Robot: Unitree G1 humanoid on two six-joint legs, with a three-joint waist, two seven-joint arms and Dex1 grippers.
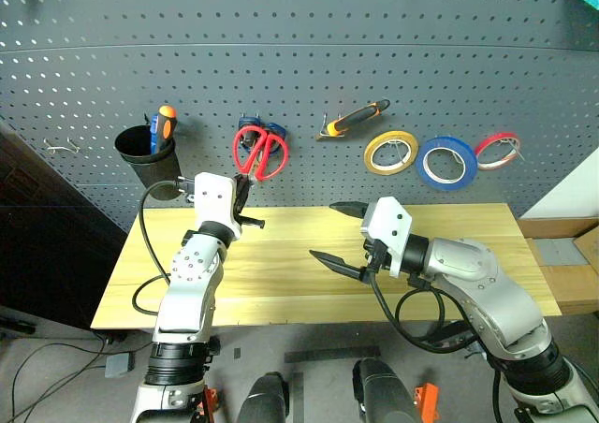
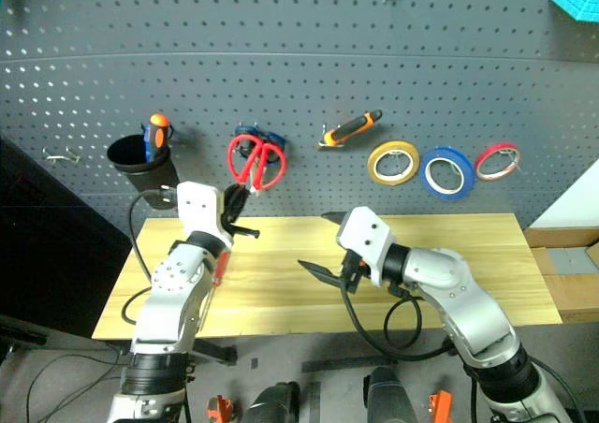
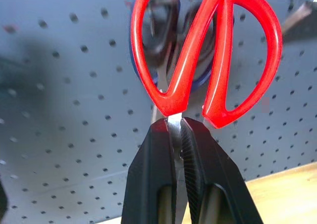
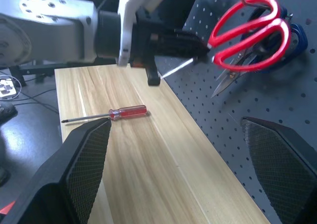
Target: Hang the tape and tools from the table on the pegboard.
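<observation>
Gripping the red-handled scissors (image 1: pixel 260 153) by their blades, the left gripper (image 3: pixel 179 135) holds them at the pegboard (image 1: pixel 299 58), seemingly touching it; at four o'clock, the right gripper (image 1: pixel 342 237) gapes empty.

Both arms are built of rounded silver-grey metal segments, the left forearm dotted with small round screw holes. Each wrist ends in a boxy white block, from which two black fingers with cross-hatched inner pads extend: the left gripper (image 1: pixel 245 194) and the right gripper (image 1: pixel 339 233). A loose black cable loops beside each arm.
</observation>
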